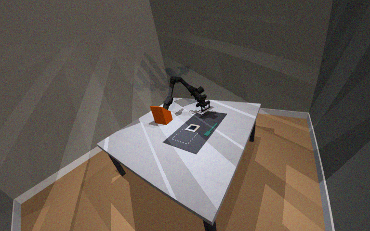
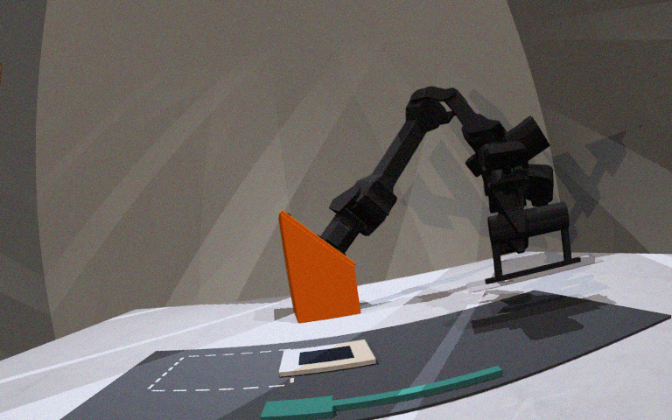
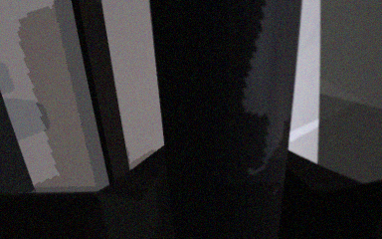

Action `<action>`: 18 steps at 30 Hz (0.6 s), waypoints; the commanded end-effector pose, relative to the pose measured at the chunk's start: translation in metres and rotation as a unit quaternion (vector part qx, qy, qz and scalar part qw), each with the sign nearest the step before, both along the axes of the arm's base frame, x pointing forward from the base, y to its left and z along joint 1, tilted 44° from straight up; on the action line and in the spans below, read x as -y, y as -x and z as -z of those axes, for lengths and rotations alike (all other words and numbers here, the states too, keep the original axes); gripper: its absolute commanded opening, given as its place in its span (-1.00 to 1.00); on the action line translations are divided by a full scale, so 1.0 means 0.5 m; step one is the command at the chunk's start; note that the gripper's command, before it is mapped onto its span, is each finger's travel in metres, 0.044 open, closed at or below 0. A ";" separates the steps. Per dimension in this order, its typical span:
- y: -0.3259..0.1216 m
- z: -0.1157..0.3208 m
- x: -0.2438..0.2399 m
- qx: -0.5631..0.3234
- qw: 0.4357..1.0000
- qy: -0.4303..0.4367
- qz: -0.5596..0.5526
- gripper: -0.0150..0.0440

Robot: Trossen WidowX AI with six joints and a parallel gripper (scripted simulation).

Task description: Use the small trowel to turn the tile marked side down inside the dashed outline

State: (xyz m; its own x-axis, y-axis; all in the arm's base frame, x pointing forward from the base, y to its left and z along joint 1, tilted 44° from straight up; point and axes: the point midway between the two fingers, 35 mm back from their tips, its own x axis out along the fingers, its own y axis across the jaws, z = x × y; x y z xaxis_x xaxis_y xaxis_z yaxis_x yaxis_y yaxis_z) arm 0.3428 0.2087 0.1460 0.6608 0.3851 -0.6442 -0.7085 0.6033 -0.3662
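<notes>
Teal spatula (image 1: 211, 129) (image 2: 307, 407) near mat edge, unused. Tile (image 1: 192, 127) (image 2: 326, 354) flat on mat (image 1: 199, 143) (image 2: 123, 368), mark up, at outline's edge, still unturned. Beyond, tool (image 1: 202, 103) (image 2: 517, 236) (image 3: 215, 147) clamped on trowel (image 1: 205, 109) (image 2: 535, 271) (image 3: 209, 85) handle, blade low, presumably for sliding under.

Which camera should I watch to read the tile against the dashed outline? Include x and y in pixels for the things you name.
Top: it shows the whole tile (image 1: 188, 130) (image 2: 289, 364) just off one end of the dashed outline (image 1: 180, 141) (image 2: 213, 388), marked side up. Exterior shows its thickness, but hides part of that end. Wrist doesn't show it.
</notes>
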 end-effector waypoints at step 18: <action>-0.058 0.157 0.125 0.058 0.996 -0.040 -0.056 -0.49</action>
State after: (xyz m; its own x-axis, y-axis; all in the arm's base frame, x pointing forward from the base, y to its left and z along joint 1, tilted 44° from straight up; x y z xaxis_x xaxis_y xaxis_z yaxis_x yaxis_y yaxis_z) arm 0.3696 0.1575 0.0746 0.6684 0.4995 -0.5511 -0.7352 0.5561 -0.3877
